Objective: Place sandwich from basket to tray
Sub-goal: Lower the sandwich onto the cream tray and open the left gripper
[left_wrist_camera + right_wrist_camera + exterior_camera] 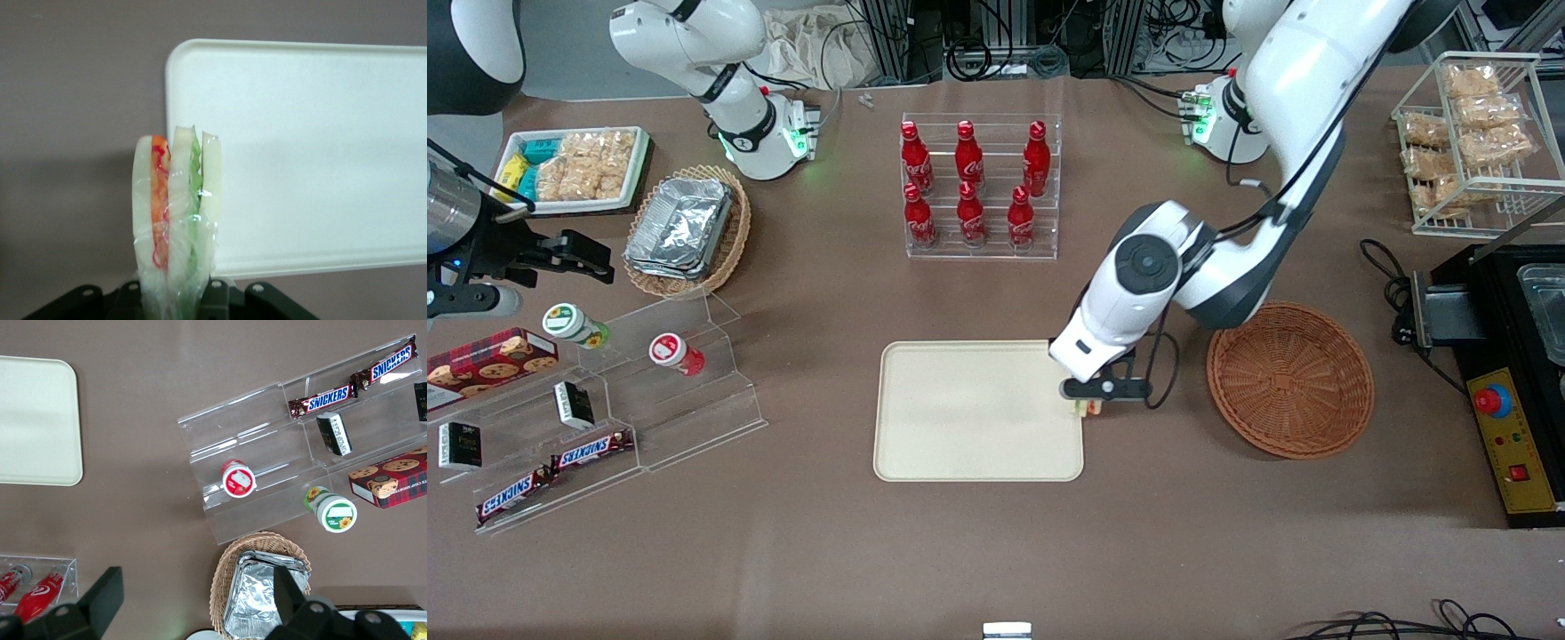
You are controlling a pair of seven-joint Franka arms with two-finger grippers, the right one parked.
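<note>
Gripper (1089, 408) pinching sandwich (175, 220) at tray (969, 418) edge | wrist view alone shows fillings | basket (1289, 380) empty

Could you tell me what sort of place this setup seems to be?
Probably a lab mock-up of a snack shop counter: a clear rack of red cola bottles, Snickers bars on acrylic steps, robot cabling along the table. The gripper holds the sandwich at the tray edge, beside the empty basket.

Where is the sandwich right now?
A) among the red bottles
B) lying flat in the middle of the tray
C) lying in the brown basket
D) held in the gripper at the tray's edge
D: the gripper is shut on the sandwich at the edge of the tray; the basket holds nothing.
</note>
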